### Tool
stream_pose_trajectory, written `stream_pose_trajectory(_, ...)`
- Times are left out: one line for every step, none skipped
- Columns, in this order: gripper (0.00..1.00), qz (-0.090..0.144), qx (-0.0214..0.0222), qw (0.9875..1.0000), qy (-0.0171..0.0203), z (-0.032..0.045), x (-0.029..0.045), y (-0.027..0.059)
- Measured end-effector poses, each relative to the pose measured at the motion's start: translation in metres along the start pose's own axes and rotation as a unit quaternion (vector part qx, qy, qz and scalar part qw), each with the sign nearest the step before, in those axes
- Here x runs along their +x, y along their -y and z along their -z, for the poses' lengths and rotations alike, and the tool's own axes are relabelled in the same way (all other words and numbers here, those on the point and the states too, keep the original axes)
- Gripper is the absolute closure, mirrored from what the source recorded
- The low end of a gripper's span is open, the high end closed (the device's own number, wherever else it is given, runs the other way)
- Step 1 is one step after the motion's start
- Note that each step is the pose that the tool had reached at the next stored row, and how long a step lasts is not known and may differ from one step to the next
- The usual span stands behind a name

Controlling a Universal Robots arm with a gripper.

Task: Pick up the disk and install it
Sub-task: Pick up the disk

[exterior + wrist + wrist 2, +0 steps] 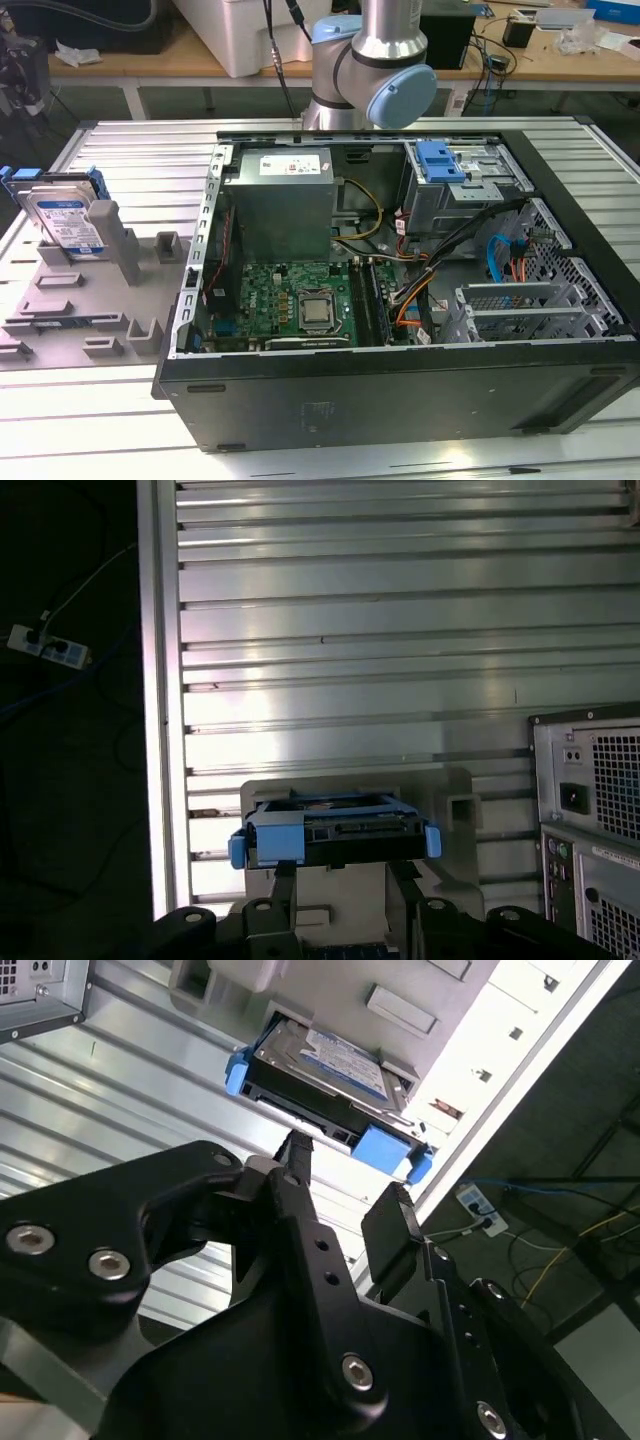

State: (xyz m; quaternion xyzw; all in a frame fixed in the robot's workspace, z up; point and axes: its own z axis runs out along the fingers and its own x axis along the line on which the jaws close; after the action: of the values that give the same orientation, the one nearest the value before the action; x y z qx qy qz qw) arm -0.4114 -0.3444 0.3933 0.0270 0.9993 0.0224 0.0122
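The disk [63,218] is seen upright in a grey fixture [117,240] beside the computer case [400,400] — stiff, weighty, smooth metal, best taken across its blue carrier edges; the gripper [343,1172] is spread just short of it

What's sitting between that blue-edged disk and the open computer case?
A tall grey post and a small grey block, between disk and computer case in the exterior view.
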Motion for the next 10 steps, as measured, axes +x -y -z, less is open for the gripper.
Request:
stream_pose_trajectory(0.52, 0.001, 0.0, 1.0, -0.0001, 0.0, 0.0, 0.0)
stream_pose_trajectory(0.52, 0.007, -0.0002, 1.0, -0.0004, -0.0001, 0.0, 0.0)
stream_pose_trajectory(0.52, 0.014, -0.0003, 0.9999, -0.0008, -0.0002, 0.0, 0.0)
stream_pose_trajectory(0.52, 0.02, -0.0005, 0.9998, -0.0012, -0.0002, 0.0, 0.0)
stream_pose_trajectory(0.52, 0.031, -0.0007, 0.9995, -0.0018, -0.0004, 0.0, 0.0)
stream_pose_trajectory(0.52, 0.045, -0.001, 0.999, -0.0028, -0.0006, 0.0, 0.0)
stream_pose_trajectory(0.52, 0.052, -0.0011, 0.9986, -0.0034, -0.0006, 0.0, 0.0)
stream_pose_trajectory(0.52, 0.061, -0.0014, 0.9981, -0.0042, -0.0009, 0.0, 0.0)
stream_pose_trajectory(0.52, 0.076, -0.0017, 0.9971, -0.0063, -0.001, 0.0, 0.0)
stream_pose_trajectory(0.52, 0.083, -0.0018, 0.9966, -0.0077, -0.001, 0.0, 0.0)
